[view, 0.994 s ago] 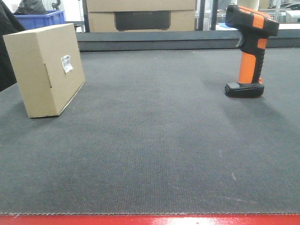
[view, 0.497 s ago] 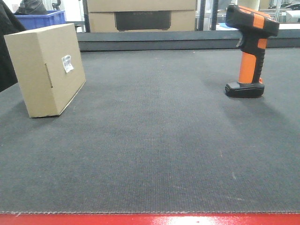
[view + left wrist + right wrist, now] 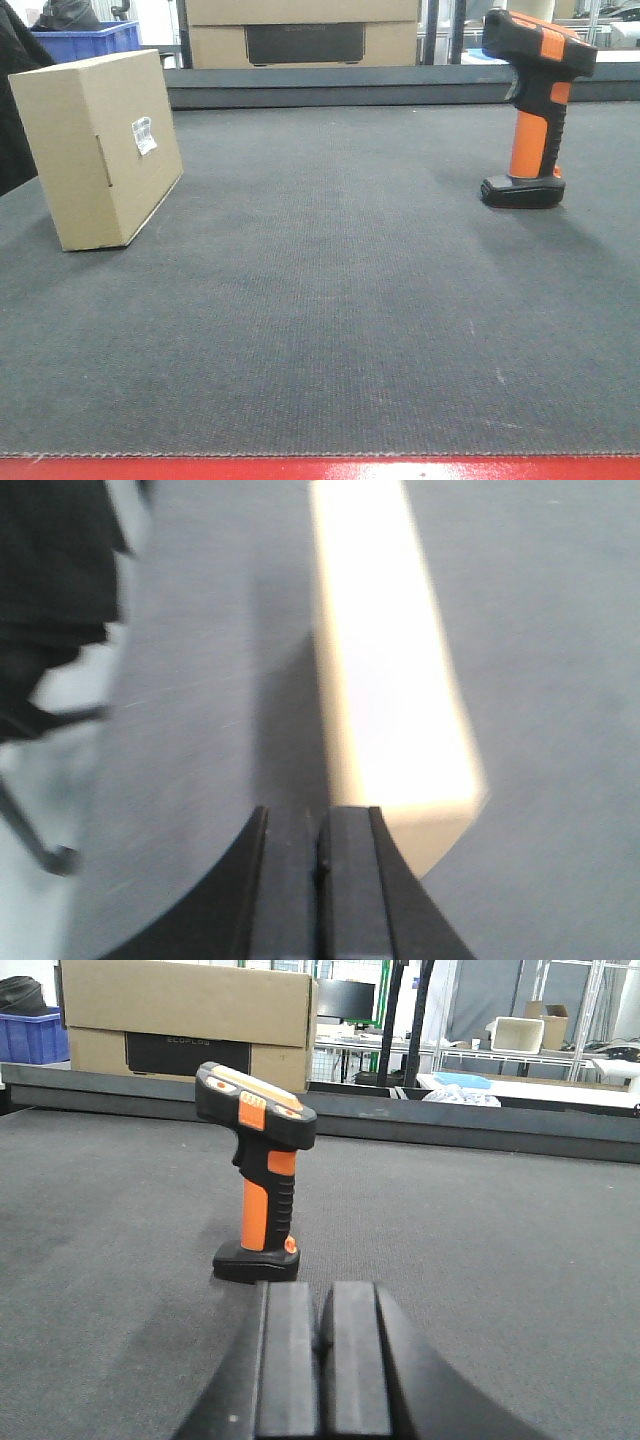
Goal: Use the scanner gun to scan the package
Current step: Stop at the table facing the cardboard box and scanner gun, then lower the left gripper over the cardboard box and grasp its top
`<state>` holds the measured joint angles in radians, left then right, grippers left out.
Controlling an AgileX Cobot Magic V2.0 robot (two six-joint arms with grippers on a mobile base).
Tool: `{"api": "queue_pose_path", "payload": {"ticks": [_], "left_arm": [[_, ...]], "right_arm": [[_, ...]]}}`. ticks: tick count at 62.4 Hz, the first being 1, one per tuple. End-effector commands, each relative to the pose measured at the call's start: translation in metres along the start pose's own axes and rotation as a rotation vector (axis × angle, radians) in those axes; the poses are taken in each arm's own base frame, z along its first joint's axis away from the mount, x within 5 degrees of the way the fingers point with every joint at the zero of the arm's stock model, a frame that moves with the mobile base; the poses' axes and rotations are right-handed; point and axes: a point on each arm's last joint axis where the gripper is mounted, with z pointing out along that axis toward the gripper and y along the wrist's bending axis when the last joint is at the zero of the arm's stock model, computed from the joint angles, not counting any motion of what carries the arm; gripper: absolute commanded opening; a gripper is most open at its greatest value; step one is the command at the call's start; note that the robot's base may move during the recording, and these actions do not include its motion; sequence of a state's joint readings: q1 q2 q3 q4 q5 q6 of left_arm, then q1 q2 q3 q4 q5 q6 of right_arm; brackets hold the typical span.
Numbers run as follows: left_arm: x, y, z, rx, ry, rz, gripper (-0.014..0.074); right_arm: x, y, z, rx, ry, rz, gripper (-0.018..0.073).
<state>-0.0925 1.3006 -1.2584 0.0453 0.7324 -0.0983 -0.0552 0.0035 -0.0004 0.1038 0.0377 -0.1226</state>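
Both the left gripper (image 3: 321,818) and right gripper (image 3: 322,1292) are matte black: flat, square-tipped jaws above curved, flaring shoulders at bottom centre.

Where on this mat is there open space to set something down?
The widest bare stretch is the middle of the dark mat, bordered by the package on the left, the scanner gun on the right and the red edge in front. Tightest is the strip left of the package, by the mat's edge.
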Motion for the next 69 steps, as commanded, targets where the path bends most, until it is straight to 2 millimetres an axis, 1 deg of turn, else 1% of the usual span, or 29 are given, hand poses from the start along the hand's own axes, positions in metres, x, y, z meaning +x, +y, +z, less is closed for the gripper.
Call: {"api": "queue_pose_path", "payload": {"ticks": [1,8,10,11,14,20,23,31,37,42,44,48,54,59,62,66,69], "left_arm": [[-0.021,-0.007,0.016,0.011,0.026,-0.054,-0.0111],[-0.042,-0.012,0.041,0.010,0.083,-0.059,-0.0111],[-0.045,-0.013,0.049,0.007,0.103,-0.064,-0.0111],[-0.049,-0.013,0.050,0.004,0.105,-0.073,-0.0111],[-0.053,-0.013,0.062,-0.010,0.138,-0.084,-0.0111],[-0.063,-0.017,0.076,-0.017,0.184,-0.093,-0.0111],[-0.065,-0.019,0.082,-0.019,0.209,-0.088,-0.0111],[-0.065,-0.035,0.097,-0.009,0.245,-0.052,-0.0111],[-0.063,-0.043,0.101,-0.023,0.244,-0.047,-0.0111],[-0.063,-0.043,0.103,-0.064,0.237,-0.063,-0.0094],[-0.063,-0.042,0.104,-0.073,0.236,-0.067,-0.0068],[-0.062,-0.042,0.103,-0.074,0.240,-0.067,0.0019],[-0.062,-0.042,0.103,-0.075,0.242,-0.067,0.0211],[-0.062,-0.042,0.104,-0.075,0.244,-0.067,0.0343],[-0.062,-0.042,0.105,-0.076,0.246,-0.068,0.0407],[-0.060,-0.043,0.108,-0.070,0.264,-0.077,0.0453],[-0.057,-0.044,0.111,-0.065,0.283,-0.083,0.0457]], "right_arm": [[-0.002,0.000,0.000,0.005,-0.020,-0.010,-0.0168],[-0.002,0.000,0.000,0.005,-0.020,-0.010,-0.0168],[-0.002,0.000,0.000,0.005,-0.020,-0.010,-0.0168],[-0.002,0.000,0.000,0.005,-0.020,-0.010,-0.0168],[-0.002,0.000,0.000,0.005,-0.020,-0.010,-0.0168],[-0.002,0.000,0.000,0.005,-0.020,-0.010,-0.0168],[-0.002,0.000,0.000,0.005,-0.020,-0.010,-0.0168],[-0.002,0.000,0.000,0.005,-0.020,-0.010,-0.0168],[-0.002,0.000,0.000,0.005,-0.020,-0.010,-0.0168],[-0.002,0.000,0.000,0.005,-0.020,-0.010,-0.0168],[-0.002,0.000,0.000,0.005,-0.020,-0.010,-0.0168],[-0.002,0.000,0.000,0.005,-0.020,-0.010,-0.0168],[-0.002,0.000,0.000,0.005,-0.020,-0.010,-0.0168],[-0.002,0.000,0.000,0.005,-0.020,-0.010,-0.0168],[-0.002,0.000,0.000,0.005,-0.020,-0.010,-0.0168],[-0.002,0.000,0.000,0.005,-0.020,-0.010,-0.0168],[-0.002,0.000,0.000,0.005,-0.020,-0.010,-0.0168]]}}
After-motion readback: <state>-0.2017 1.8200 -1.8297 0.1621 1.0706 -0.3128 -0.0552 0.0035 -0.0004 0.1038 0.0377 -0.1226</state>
